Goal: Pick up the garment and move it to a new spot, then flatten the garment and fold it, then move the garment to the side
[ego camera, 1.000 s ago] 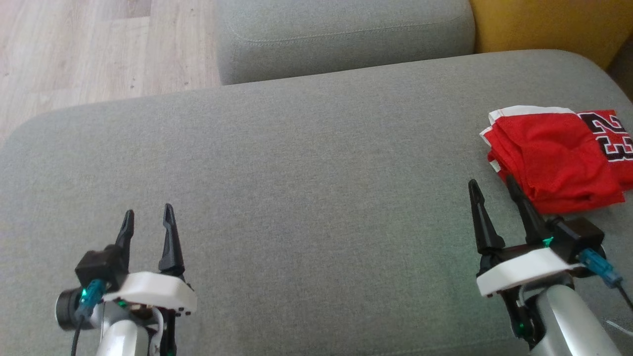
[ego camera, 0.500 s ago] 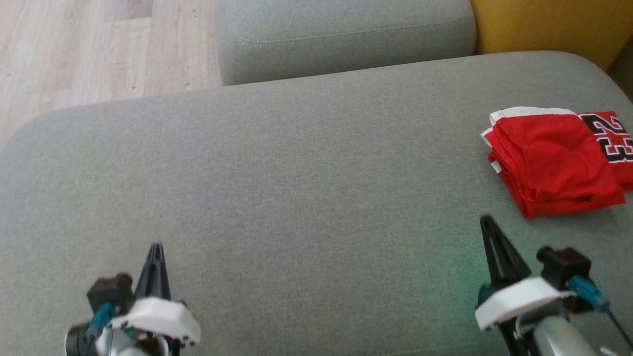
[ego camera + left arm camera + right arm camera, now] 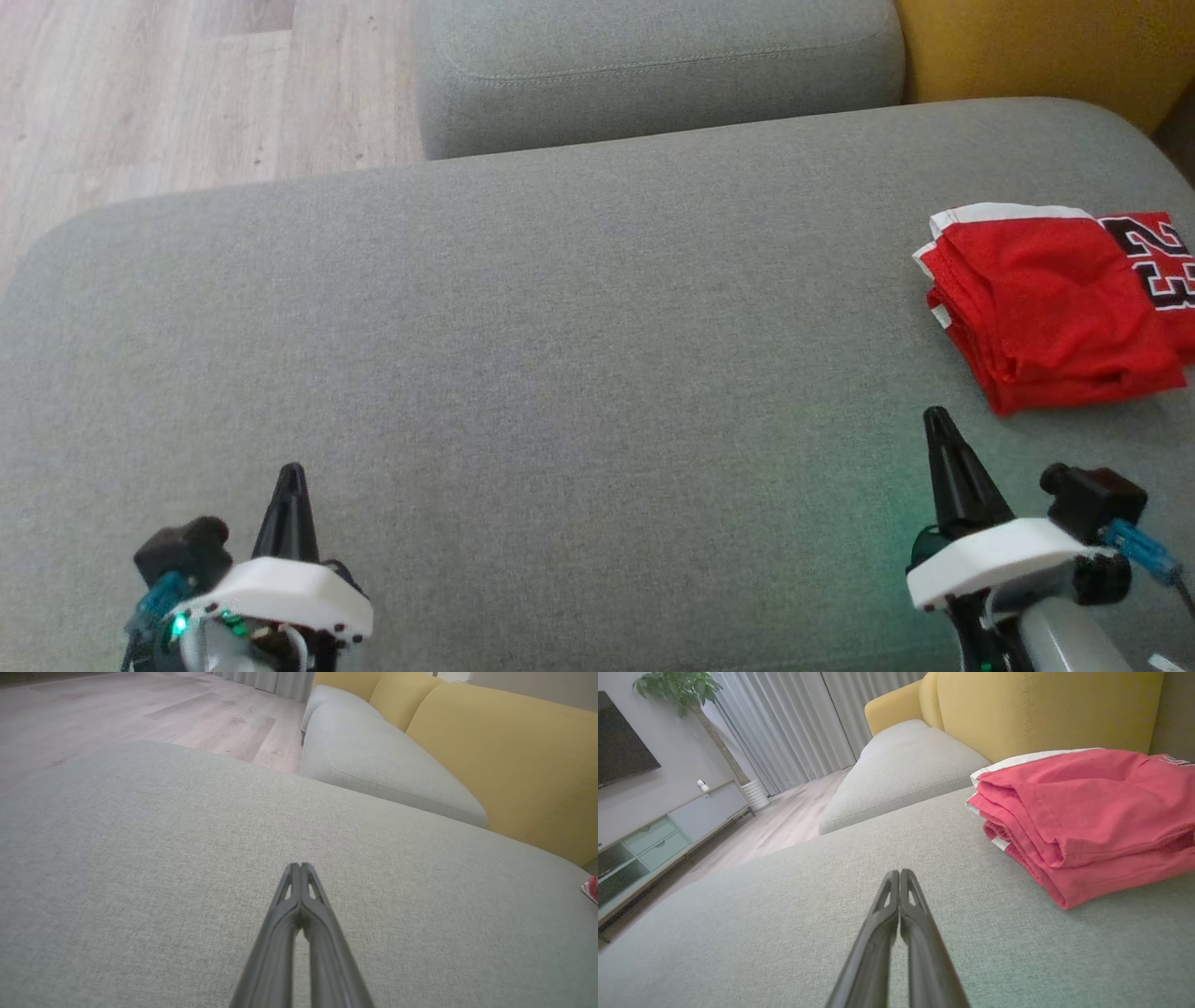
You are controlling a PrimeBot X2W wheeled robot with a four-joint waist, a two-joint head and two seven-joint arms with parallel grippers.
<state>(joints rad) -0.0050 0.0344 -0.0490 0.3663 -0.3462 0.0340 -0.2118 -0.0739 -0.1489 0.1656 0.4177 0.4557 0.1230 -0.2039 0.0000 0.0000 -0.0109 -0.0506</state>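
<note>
In the head view the folded red garment (image 3: 1050, 313) lies at the far right of the grey cushion (image 3: 560, 327), and the left gripper (image 3: 291, 471) and right gripper (image 3: 935, 417) sit low, each with fingers pressed together on nothing. In the left wrist view a red corner shows at the right edge. In the right wrist view the garment lies near the tips, not touching.

Garment (image 3: 1046, 308), numbered end at head view's right edge

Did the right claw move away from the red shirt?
Yes. The right claw pulled back toward the robot, away from the folded red garment whose edge it had overlapped, and it closed.
</note>
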